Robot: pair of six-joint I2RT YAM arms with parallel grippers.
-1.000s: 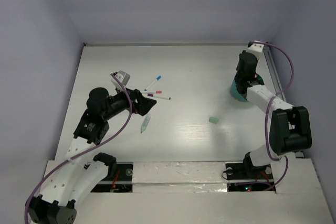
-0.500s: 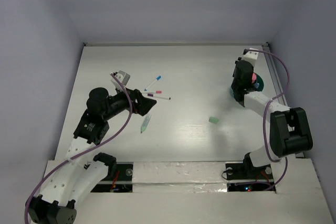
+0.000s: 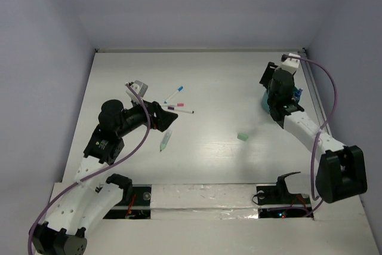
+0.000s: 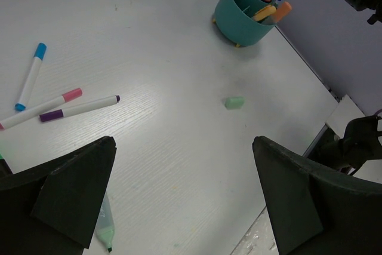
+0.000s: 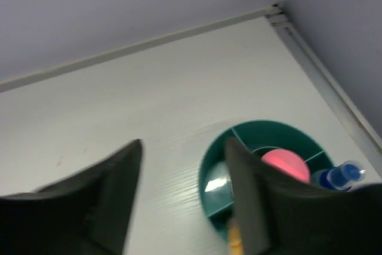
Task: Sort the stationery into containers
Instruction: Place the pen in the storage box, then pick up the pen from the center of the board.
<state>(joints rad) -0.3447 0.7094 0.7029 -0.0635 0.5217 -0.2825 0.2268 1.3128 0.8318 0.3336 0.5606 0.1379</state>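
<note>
The teal holder (image 5: 260, 147) stands at the far right and holds a pink-topped piece (image 5: 285, 165), a blue-capped marker (image 5: 340, 176) and an orange item (image 5: 234, 240). In the top view the holder (image 3: 264, 103) is mostly hidden under my right arm. My right gripper (image 5: 182, 147) is open and empty, above the holder's left side (image 3: 267, 77). My left gripper (image 4: 184, 147) is open and empty (image 3: 164, 117). Near it lie a blue-capped marker (image 3: 174, 94), a pink-capped marker (image 4: 42, 108), a purple-capped marker (image 4: 77, 107) and a pale green pen (image 3: 165, 140). A green eraser (image 3: 242, 137) lies mid-table.
A small grey and white mount (image 3: 137, 86) sits on top of my left gripper. A metal rail (image 3: 313, 91) runs along the table's right edge, next to the holder. Walls close the table at the back and both sides.
My right arm has swung and lifted over the teal holder, its fingers shifting slightly left. The left arm and the loose stationery have not moved.
</note>
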